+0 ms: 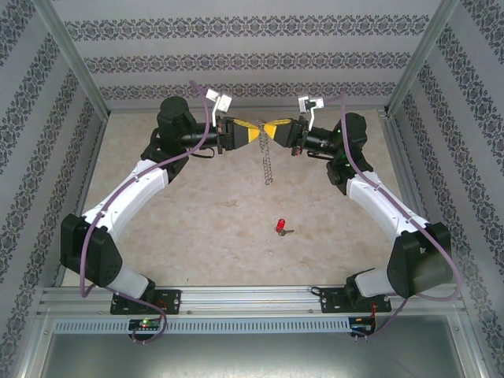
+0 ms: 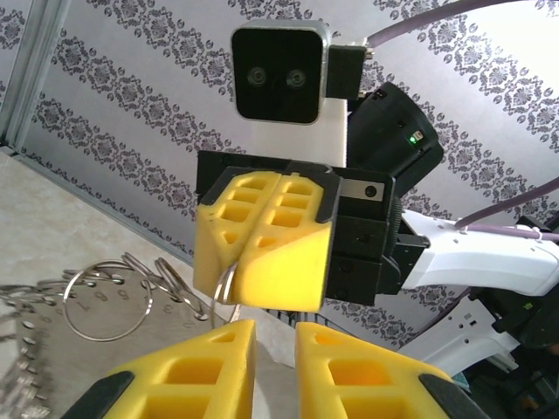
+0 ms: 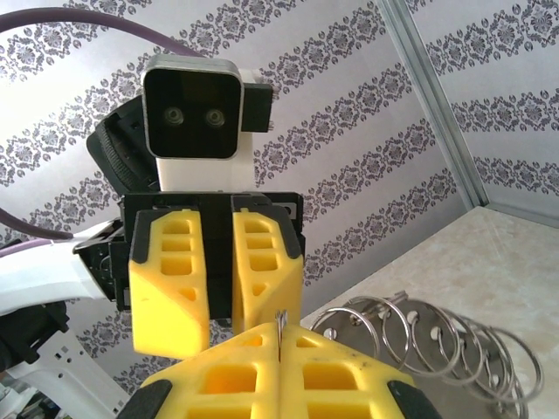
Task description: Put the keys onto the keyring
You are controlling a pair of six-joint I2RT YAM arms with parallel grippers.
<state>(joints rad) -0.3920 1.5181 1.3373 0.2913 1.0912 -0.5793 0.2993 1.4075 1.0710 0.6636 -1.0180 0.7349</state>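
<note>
The right gripper is clenching on the thin wire of the keyring, and the ring's strung pieces are dangling straight below the meeting fingertips. The left gripper is facing it tip to tip, its jaws standing slightly apart with nothing showing between them. The key is lying on the table, well apart from both pairs of jaws, out toward the arm bases.

I'm counting one red-headed key and one keyring. The small rings crowding it are overlapping too much to number.

The key is looking light, stiff and tiny, and likely to skid on the smooth top. Pinching its red head and leaving the blade free seems wisest. The wire is looking springy and slippery.
</note>
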